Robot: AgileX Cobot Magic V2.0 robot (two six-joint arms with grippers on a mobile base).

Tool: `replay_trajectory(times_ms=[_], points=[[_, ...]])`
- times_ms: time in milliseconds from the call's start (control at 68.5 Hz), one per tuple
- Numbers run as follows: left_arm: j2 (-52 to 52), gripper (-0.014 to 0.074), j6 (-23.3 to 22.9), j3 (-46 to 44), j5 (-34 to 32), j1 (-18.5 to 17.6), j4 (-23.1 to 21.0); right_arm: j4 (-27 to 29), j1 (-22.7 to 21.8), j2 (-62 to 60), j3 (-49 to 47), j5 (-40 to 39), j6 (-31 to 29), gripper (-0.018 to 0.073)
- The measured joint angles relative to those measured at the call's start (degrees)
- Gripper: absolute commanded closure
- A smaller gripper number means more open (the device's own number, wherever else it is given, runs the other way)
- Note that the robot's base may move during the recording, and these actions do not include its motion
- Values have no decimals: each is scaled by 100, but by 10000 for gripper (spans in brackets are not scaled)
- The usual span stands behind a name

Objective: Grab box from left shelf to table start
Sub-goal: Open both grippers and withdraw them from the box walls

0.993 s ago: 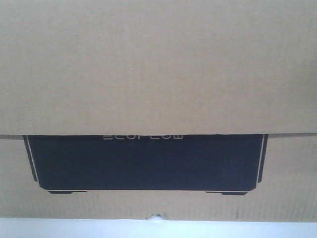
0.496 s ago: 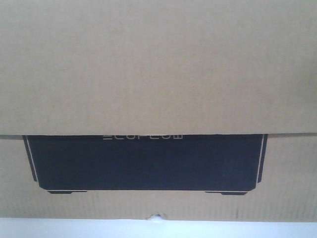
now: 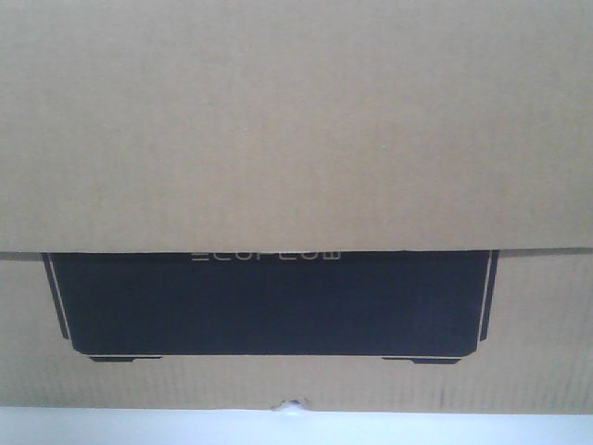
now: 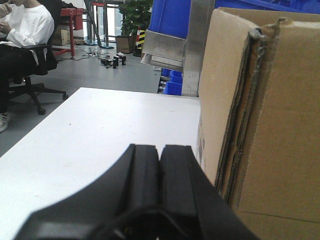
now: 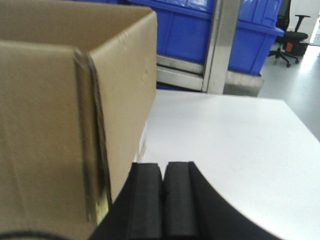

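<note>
The brown cardboard box [image 3: 296, 120] fills the front view, its black printed panel [image 3: 269, 301] low on the face. It stands on the white table [image 4: 100, 130]. My left gripper [image 4: 160, 148] is shut and holds nothing, just left of the box [image 4: 260, 115] near its worn corner edge. Shut and holding nothing as well, my right gripper [image 5: 163, 165] sits just right of the box [image 5: 55, 100]. Whether either gripper touches the cardboard I cannot tell. The shelf's silver metal rail [image 4: 165, 50] lies behind the table.
Blue plastic bins [image 5: 190, 30] sit on the metal shelf frame [image 5: 222, 45] beyond the table [image 5: 235, 145]. A seated person [image 4: 25, 35] and office chair are at far left on the grey floor. A thin strip of table [image 3: 296, 428] shows below the box.
</note>
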Motion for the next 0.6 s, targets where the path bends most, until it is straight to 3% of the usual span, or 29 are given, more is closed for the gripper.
replay_trajectory(times_ms=[204,599], points=[[0,696,0,0,0,0,0,436,-239,0,609,-603,137,501],[0,696,0,0,0,0,0,488,-239,0,627,-684,193,501]])
